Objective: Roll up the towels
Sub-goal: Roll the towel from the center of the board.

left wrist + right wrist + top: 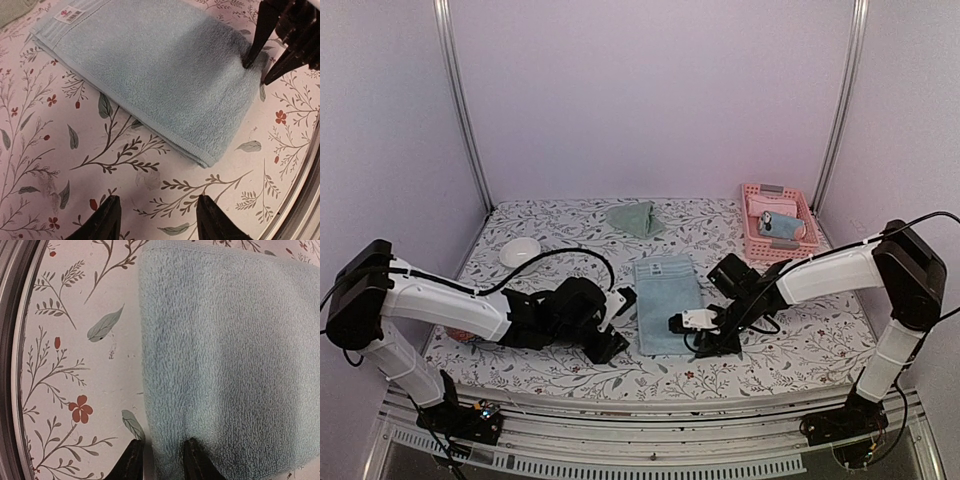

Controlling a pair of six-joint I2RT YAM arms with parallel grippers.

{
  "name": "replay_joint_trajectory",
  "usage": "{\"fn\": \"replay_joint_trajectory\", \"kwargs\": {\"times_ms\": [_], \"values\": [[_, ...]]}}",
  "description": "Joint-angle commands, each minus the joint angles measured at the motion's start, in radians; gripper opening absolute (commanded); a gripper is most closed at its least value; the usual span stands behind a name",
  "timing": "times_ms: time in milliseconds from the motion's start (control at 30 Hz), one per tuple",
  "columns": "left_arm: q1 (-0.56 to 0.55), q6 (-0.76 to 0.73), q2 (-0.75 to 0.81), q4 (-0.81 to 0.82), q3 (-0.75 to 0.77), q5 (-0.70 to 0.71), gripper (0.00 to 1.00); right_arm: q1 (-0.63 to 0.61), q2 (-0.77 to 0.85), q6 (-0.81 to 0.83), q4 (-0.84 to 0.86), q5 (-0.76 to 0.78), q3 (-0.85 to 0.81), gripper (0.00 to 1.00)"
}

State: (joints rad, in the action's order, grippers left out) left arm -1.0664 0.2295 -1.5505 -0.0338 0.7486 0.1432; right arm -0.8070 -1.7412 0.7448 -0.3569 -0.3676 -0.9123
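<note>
Overall, floral tablecloth [570, 225] (lilac walls [650, 90] behind) bears the blue towel [668, 300].

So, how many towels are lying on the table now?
2. The light blue towel lies flat in the middle; the green towel sits crumpled near the back. The pink basket holds rolled things, perhaps more towels.
</note>
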Motion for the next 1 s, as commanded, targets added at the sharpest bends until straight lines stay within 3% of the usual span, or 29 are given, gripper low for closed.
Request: {"fn": "replay_joint_trajectory", "kwargs": {"times_ms": [0, 200, 400, 600, 800, 967], "values": [[0.003, -0.003, 0.008, 0.011, -0.012, 0.013, 0.54, -0.008, -0.070, 0.002, 0.008, 0.039, -0.009, 0.24], [-0.037, -0.066, 0.043, 0.060, -0.048, -0.001, 0.55, -0.008, -0.085, 0.022, -0.121, -0.079, -0.057, 0.03], [-0.103, -0.183, 0.045, 0.145, -0.056, 0.045, 0.57, 0.008, -0.139, 0.064, -0.363, -0.334, -0.161, 0.03], [-0.159, -0.248, -0.075, 0.244, -0.005, -0.029, 0.55, 0.109, -0.298, 0.111, -0.558, -0.526, -0.285, 0.03], [-0.204, -0.318, -0.208, 0.277, 0.080, -0.067, 0.53, 0.170, -0.470, 0.215, -0.733, -0.626, -0.404, 0.03], [-0.210, -0.362, -0.286, 0.283, 0.153, -0.076, 0.53, 0.173, -0.505, 0.232, -0.751, -0.631, -0.422, 0.03]]}}
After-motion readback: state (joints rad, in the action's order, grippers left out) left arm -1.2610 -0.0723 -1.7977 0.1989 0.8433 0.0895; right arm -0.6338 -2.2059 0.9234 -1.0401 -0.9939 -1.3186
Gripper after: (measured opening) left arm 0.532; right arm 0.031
